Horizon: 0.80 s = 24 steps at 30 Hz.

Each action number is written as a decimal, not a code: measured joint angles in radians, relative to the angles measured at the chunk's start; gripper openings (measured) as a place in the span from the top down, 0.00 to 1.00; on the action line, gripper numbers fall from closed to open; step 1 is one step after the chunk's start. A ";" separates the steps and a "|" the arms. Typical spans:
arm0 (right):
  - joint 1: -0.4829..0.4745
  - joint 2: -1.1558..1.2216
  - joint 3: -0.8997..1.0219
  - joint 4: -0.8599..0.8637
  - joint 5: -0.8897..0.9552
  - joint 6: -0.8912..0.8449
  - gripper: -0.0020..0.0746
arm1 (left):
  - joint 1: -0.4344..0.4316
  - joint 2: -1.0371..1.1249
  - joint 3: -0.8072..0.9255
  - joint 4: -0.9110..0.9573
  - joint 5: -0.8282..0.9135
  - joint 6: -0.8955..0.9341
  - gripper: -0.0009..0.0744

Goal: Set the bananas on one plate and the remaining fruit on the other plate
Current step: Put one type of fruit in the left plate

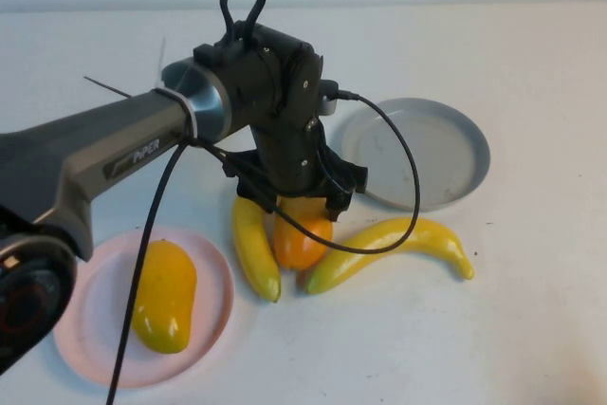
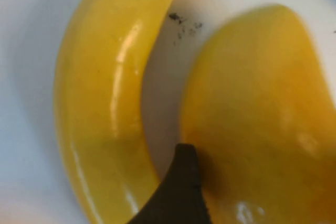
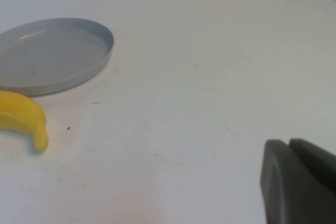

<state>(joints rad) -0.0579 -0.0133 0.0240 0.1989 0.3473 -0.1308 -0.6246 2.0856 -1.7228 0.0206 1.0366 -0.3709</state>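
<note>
On the pink plate (image 1: pixel 100 348) lies a yellow mango (image 1: pixel 164 296). The left gripper (image 1: pixel 299 206) stands over the orange mango (image 1: pixel 303 239), jaws spread, one finger (image 2: pixel 178 192) between it and a banana (image 1: pixel 256 248). Another banana (image 1: pixel 398 239) lies rightward (near the grey plate (image 1: pixel 455 154)). The right gripper (image 3: pixel 299 182) hangs apart; it is shut and empty.

left tool (image 1: pixel 299 198) reaches down mid-table on its outstretched arm; right tool (image 3: pixel 299 182) higher, off to the side

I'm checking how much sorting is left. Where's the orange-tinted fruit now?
In the high view, the orange-tinted fruit lies mid-table between the two bananas, directly under the left gripper; right gripper parked aside.
</note>
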 joint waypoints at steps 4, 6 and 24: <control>0.000 0.000 0.000 0.000 0.000 0.000 1.00 | 0.000 0.014 0.000 0.000 -0.006 -0.002 0.19; 0.000 0.000 0.000 0.000 0.000 0.000 1.00 | 0.000 0.022 0.000 0.000 -0.006 -0.002 0.19; 0.000 0.000 0.000 0.000 0.000 0.000 1.00 | 0.000 0.028 -0.037 -0.021 0.039 0.158 0.29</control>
<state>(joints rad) -0.0579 -0.0133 0.0240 0.1989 0.3473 -0.1308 -0.6246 2.1134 -1.7600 0.0000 1.0754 -0.2127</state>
